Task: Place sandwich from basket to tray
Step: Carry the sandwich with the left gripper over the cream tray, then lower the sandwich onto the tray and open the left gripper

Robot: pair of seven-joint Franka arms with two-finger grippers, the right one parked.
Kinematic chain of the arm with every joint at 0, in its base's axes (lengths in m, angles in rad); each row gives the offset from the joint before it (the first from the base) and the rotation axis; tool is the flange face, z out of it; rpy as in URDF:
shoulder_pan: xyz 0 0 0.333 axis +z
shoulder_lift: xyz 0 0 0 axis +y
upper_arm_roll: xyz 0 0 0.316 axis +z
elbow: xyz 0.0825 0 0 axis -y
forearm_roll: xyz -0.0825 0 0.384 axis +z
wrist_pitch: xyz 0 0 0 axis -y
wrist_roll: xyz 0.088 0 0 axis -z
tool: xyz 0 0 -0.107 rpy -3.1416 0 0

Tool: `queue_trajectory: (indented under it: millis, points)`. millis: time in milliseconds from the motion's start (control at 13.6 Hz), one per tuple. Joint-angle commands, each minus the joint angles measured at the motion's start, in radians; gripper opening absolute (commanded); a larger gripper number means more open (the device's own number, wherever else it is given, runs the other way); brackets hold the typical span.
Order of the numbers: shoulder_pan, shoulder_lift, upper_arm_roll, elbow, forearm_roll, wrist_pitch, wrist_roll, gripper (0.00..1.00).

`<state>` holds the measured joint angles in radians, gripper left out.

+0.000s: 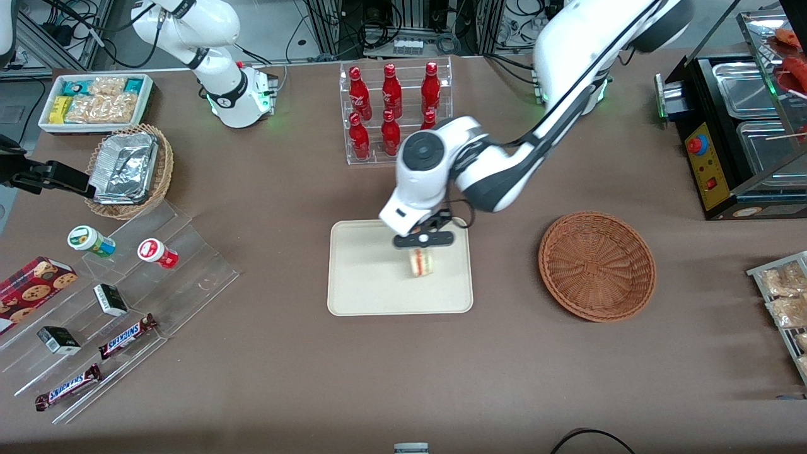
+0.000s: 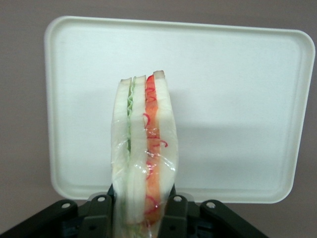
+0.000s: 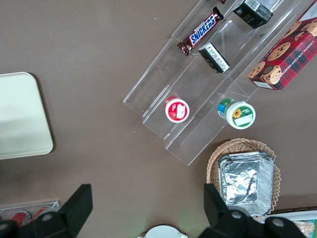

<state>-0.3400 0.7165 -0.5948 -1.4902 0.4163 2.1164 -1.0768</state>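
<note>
Gripper (image 1: pixel 421 251) clamped on wrapped sandwich (image 2: pixel 143 148) above cream tray (image 1: pixel 365 284), bare tray surface all around, empty wicker basket (image 1: pixel 596 265) beside, cola-bottle rack (image 1: pixel 394 110) farther from camera

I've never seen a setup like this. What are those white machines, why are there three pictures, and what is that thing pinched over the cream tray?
The white machines are robot arms bolted to a brown table. One picture looks down on the table from the front; the other two come from small cameras on each arm's wrist. The working arm ends in a two-finger gripper, shut on a sandwich: a wrapped wedge of pale bread with red, orange and green filling, seen close up by the wrist camera. It hangs over the cream tray. Beside the tray, toward the working arm's end, sits the brown wicker basket, with nothing in it. Farther from the front camera stands a rack of red bottles.
</note>
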Motion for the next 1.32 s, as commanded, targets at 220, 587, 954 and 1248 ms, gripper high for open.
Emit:
queue_trajectory:
  millis: [220, 587, 954, 1248]
  points:
    - [-0.040, 0.139, 0.000, 0.090, 0.110, 0.069, -0.048, 0.36]
    - [-0.086, 0.175, 0.032, 0.126, 0.131, 0.076, -0.035, 0.42]
    - [-0.085, 0.176, 0.032, 0.120, 0.200, 0.074, -0.025, 0.99]
    - [-0.073, 0.117, 0.030, 0.119, 0.176, 0.050, -0.046, 0.99]
